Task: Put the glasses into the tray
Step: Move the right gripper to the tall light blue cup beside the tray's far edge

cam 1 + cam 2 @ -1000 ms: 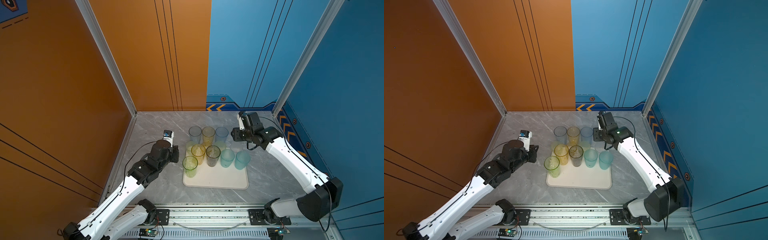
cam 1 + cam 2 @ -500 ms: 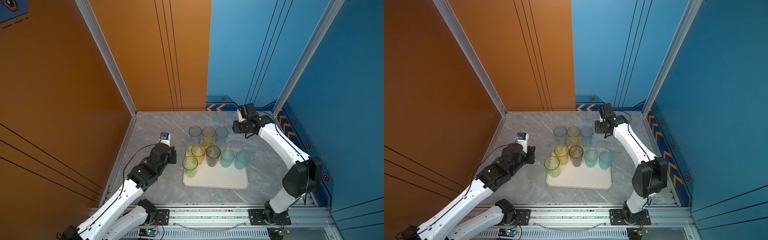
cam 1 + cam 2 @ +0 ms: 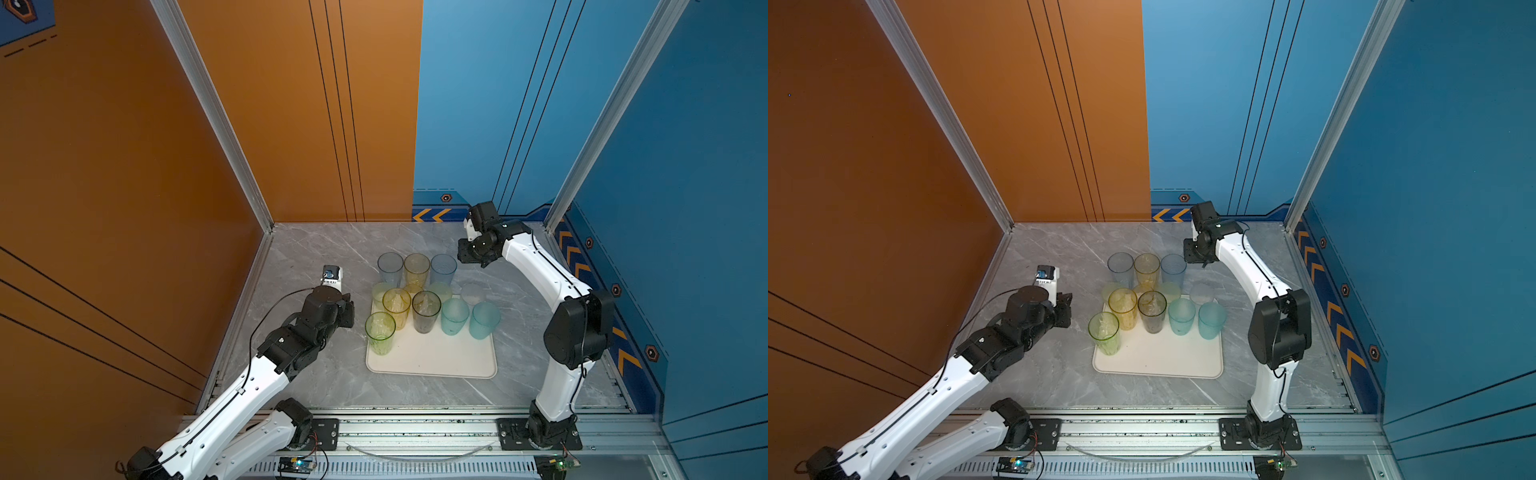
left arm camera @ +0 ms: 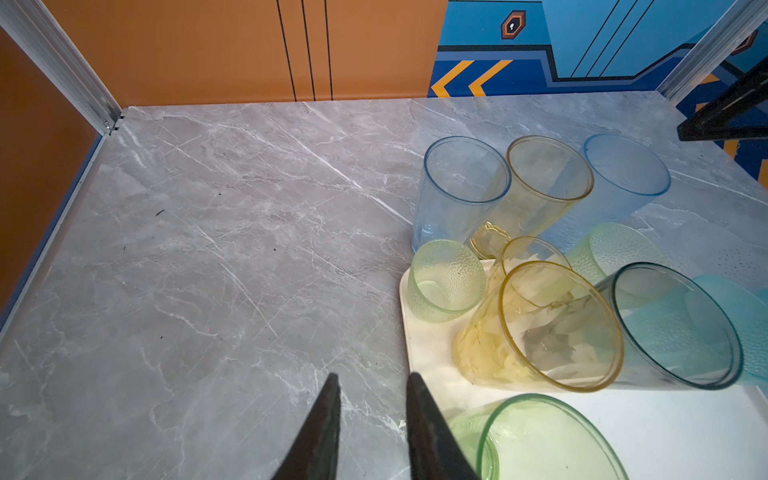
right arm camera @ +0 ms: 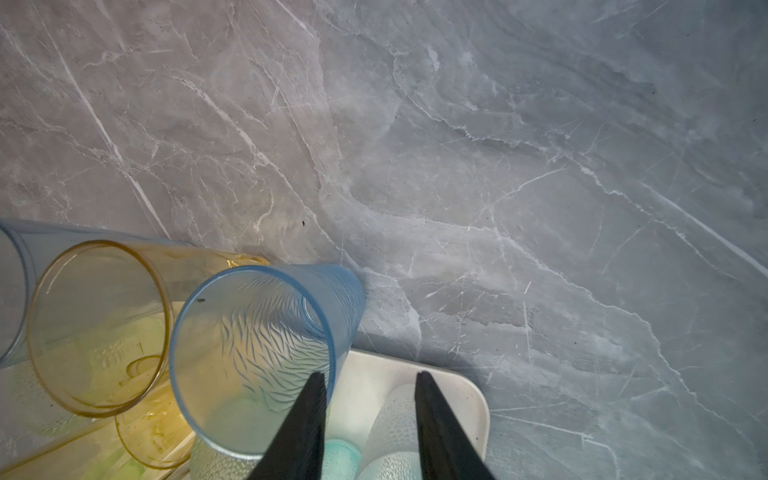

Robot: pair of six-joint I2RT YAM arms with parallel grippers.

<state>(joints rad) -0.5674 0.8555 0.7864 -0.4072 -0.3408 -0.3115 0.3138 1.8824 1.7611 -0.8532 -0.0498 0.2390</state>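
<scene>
The cream-white tray [image 3: 436, 357] [image 3: 1163, 357] lies mid-table with several glasses on its far half: tall yellow [image 3: 397, 307], smoky [image 3: 426, 309] and two teal [image 3: 454, 316], with short ones behind; a tall green one stands at the near left. Three tall glasses, among them a blue one [image 3: 443, 268] [image 5: 257, 332], stand on the table just past the tray's far edge. My left gripper [image 3: 347, 311] [image 4: 372, 380] is open and empty, left of the tray beside the green glass [image 4: 548, 440]. My right gripper [image 3: 471, 253] [image 5: 370, 376] hovers open and empty above the tray's far right corner and a short clear glass [image 5: 395, 411].
Grey marble table [image 3: 316, 257] between an orange wall on the left and blue walls behind and on the right. The near half of the tray [image 4: 665, 428] is bare except for the green glass at its left. A metal rail [image 3: 415, 419] runs along the front edge.
The right arm has folded up, and its gripper has drawn back toward the far wall while its jaws narrowed. The left arm has barely moved.
</scene>
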